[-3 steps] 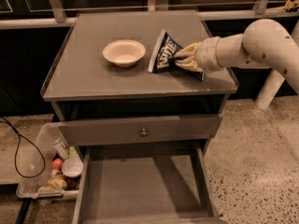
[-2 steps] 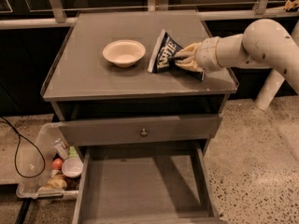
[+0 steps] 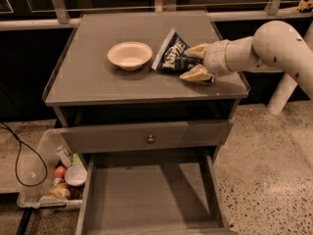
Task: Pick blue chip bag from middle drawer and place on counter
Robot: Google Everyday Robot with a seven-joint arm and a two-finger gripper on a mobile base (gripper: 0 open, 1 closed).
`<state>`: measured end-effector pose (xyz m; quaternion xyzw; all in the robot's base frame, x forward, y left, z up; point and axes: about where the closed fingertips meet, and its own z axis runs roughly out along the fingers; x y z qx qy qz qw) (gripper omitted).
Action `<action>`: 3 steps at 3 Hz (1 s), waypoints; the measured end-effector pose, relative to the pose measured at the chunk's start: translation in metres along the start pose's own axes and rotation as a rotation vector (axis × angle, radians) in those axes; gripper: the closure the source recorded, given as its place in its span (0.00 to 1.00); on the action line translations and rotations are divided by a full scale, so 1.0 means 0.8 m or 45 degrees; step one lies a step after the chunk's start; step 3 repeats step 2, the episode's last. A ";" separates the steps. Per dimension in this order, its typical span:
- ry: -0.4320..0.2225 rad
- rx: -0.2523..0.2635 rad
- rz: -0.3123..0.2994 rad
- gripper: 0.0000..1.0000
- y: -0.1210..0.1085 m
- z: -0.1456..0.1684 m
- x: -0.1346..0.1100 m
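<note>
The blue chip bag (image 3: pixel 172 54) lies on the counter (image 3: pixel 93 77), just right of centre, with its upper left corner tilted up. My gripper (image 3: pixel 187 62) reaches in from the right at counter height. Its two tan fingers (image 3: pixel 196 50) are spread apart on either side of the bag's right end, one behind it and one in front. The middle drawer (image 3: pixel 146 195) is pulled out below, and its grey floor is bare.
A white bowl (image 3: pixel 129 54) sits on the counter just left of the bag. A closed drawer front with a small round knob (image 3: pixel 150 139) is above the open drawer. A clear bin (image 3: pixel 36 190) of snacks and cans stands on the floor at left, beside a black cable (image 3: pixel 17 155).
The fingers have spread much wider around the bag's end. The bag and the arm have stayed where they were.
</note>
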<state>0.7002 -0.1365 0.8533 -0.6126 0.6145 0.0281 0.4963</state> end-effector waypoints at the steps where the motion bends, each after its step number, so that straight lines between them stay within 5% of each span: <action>1: 0.000 0.000 0.000 0.00 0.000 0.000 0.000; 3: 0.000 0.000 0.000 0.00 0.000 0.000 0.000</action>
